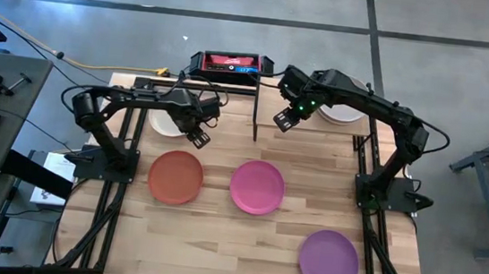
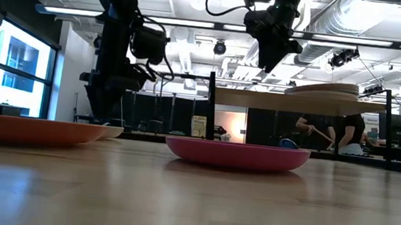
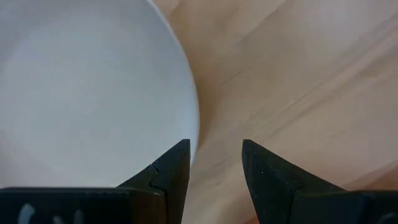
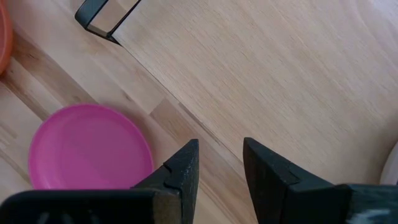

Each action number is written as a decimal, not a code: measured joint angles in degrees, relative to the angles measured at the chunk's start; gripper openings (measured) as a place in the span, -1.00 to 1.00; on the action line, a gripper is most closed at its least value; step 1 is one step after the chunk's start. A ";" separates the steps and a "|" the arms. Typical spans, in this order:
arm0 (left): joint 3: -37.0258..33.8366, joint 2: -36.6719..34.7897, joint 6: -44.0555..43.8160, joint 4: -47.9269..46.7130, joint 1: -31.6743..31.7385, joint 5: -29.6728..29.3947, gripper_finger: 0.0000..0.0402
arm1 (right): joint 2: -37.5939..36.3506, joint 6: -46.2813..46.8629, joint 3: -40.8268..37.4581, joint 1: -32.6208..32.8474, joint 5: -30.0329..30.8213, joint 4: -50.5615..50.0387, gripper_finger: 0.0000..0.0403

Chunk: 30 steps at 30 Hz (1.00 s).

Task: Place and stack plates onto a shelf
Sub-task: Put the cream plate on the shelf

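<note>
An off-white plate (image 1: 165, 120) lies flat on the table at the far left. My left gripper (image 3: 214, 146) hangs open above the plate's right rim (image 3: 189, 112), pointing down; in the low view it is clear of the plate. My right gripper (image 1: 284, 118) hovers open above the shelf (image 4: 280, 68), with nothing between its fingers. A short stack of plates (image 2: 323, 88) rests on the shelf's right part, its top plate off-white (image 1: 344, 115). On the table lie an orange-red plate (image 1: 175, 176), a magenta plate (image 1: 257, 187) and a purple plate (image 1: 329, 260).
The shelf's thin black left post stands between the two grippers. A black and red box (image 1: 231, 63) sits past the table's far edge. Bare wood lies at the near left of the table (image 1: 189, 249). People stand in the room behind (image 2: 344, 132).
</note>
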 joint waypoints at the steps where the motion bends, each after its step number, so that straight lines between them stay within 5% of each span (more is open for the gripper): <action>1: 0.00 0.54 -0.43 0.03 0.00 -0.01 -0.32 | 0.00 0.02 0.01 0.00 0.00 0.00 -0.48; 21: 0.00 7.55 -1.51 0.21 0.39 -4.22 -0.34 | 0.00 -0.13 0.01 0.00 -0.02 0.07 -0.48; 30: 0.00 7.55 4.64 0.20 0.39 -3.94 -0.73 | 0.00 -0.36 0.01 0.00 -0.02 0.09 -0.48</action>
